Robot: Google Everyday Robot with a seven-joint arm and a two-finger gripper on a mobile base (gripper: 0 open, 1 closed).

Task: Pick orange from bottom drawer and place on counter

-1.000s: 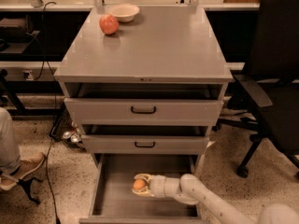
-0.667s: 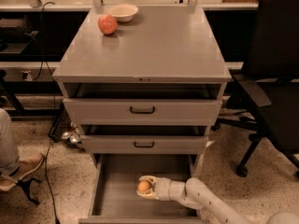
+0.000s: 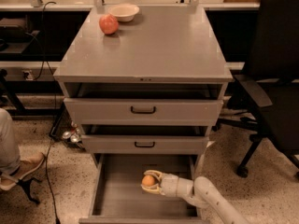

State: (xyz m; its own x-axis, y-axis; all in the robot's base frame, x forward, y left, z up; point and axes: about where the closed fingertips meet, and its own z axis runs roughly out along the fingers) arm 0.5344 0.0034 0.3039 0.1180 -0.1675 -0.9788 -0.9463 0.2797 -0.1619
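The small pale-orange orange [image 3: 148,180] sits between the fingers of my gripper [image 3: 150,182] inside the open bottom drawer [image 3: 117,200], near its middle. The gripper reaches in from the right on a cream-coloured arm and is closed around the orange, which looks slightly raised above the drawer floor. The counter [image 3: 154,45] is the broad grey top of the cabinet, above the two shallower drawers with black handles.
A reddish apple-like fruit [image 3: 108,24] and a pale bowl [image 3: 123,11] stand at the counter's back left. A black office chair [image 3: 273,87] stands to the right. A person's foot [image 3: 21,169] and cables lie at the left on the floor.
The gripper with the orange has shifted a little toward the right and front of the drawer.
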